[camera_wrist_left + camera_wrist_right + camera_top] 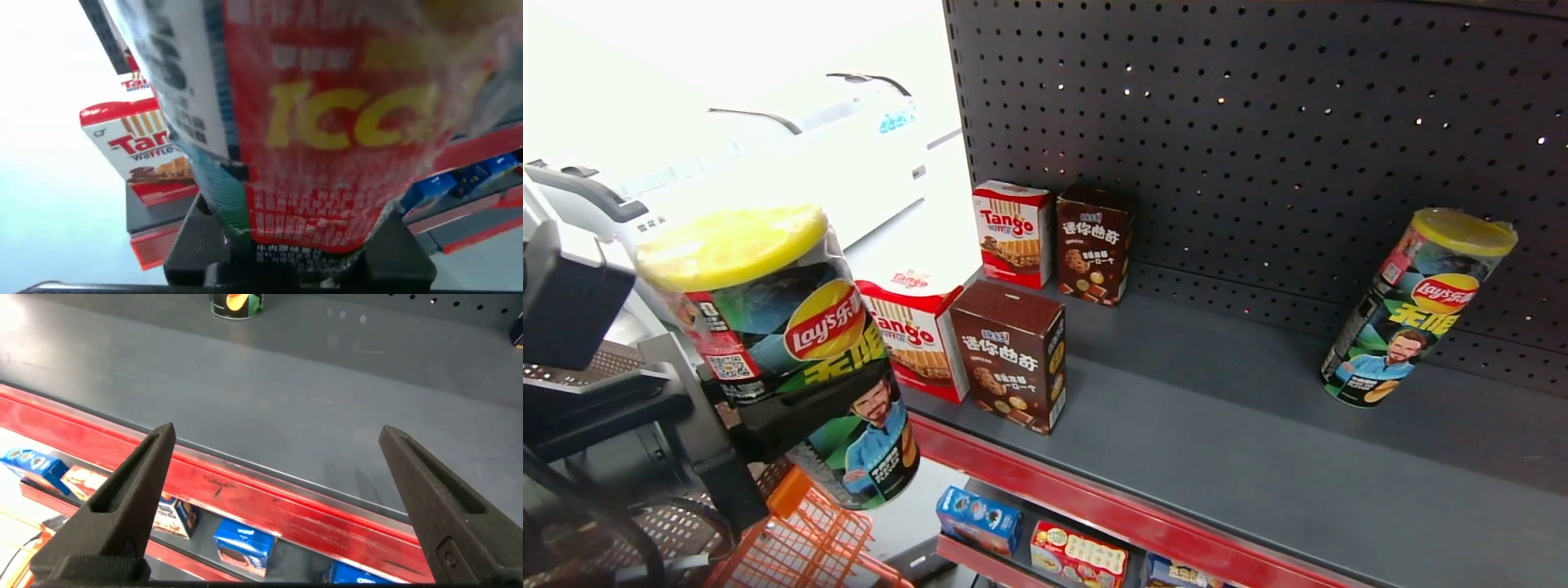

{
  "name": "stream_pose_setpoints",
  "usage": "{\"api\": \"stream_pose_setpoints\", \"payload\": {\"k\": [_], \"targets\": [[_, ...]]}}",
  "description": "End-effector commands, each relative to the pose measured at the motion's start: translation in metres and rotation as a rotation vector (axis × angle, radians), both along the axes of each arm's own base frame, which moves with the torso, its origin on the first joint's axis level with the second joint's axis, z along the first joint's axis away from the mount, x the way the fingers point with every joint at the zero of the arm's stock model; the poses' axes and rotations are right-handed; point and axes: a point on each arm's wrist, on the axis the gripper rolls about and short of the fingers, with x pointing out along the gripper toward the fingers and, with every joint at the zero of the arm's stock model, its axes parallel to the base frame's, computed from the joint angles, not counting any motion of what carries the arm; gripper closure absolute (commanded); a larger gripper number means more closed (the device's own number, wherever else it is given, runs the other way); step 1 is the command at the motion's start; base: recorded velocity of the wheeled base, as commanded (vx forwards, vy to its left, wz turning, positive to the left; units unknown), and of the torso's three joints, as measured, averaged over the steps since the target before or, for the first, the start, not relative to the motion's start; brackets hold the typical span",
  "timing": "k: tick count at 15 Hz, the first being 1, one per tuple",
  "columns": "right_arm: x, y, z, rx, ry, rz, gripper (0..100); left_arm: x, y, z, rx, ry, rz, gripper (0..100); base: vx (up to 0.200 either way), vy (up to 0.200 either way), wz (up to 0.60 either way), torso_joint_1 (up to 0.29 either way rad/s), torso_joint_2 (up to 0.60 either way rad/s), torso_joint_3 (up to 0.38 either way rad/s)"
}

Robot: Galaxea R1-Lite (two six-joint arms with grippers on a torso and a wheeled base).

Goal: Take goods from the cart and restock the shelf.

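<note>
Left gripper (796, 412): jaws clamped across the chip can (768, 310) a bit below its middle. The can is roughly upright with its yellow lid up. We see it held in the air off the front edge of the shelf (1217, 425), left of the boxes and above the orange cart (800, 539). In the left wrist view the can sits deep in the jaws, close to the gripper body. That view is blurred, so the far jaw's contact is probably solid but we can't confirm it.

Right gripper (276, 433): jaws spread wide and empty, over the shelf's red front lip.

A second chip can (1417, 310) stands on the shelf by the pegboard, well apart from the wafer boxes (915, 339) and brown cookie boxes (1011, 355) at the left end.
</note>
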Motion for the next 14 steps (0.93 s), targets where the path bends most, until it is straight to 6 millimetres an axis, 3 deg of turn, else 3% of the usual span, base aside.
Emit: {"api": "stream_pose_setpoints", "payload": {"k": [1, 10, 14], "targets": [[0.0, 0.0, 0.0, -0.001, 0.0, 0.001, 0, 0.008, -0.005, -0.003, 0.006, 0.014, -0.022, 100, 0.0, 0.0, 0.0, 0.0, 0.0, 0.0], [0.0, 0.0, 0.0, -0.001, 0.0, 0.001, 0, 0.025, -0.052, 0.006, -0.011, -0.005, -0.32, 100, 0.0, 0.0, 0.0, 0.0, 0.0, 0.0], [0.0, 0.0, 0.0, -0.001, 0.0, 0.001, 0, 0.025, -0.06, 0.006, -0.01, -0.002, -0.356, 100, 0.0, 0.0, -0.6, -0.001, 0.0, 0.002]]}}
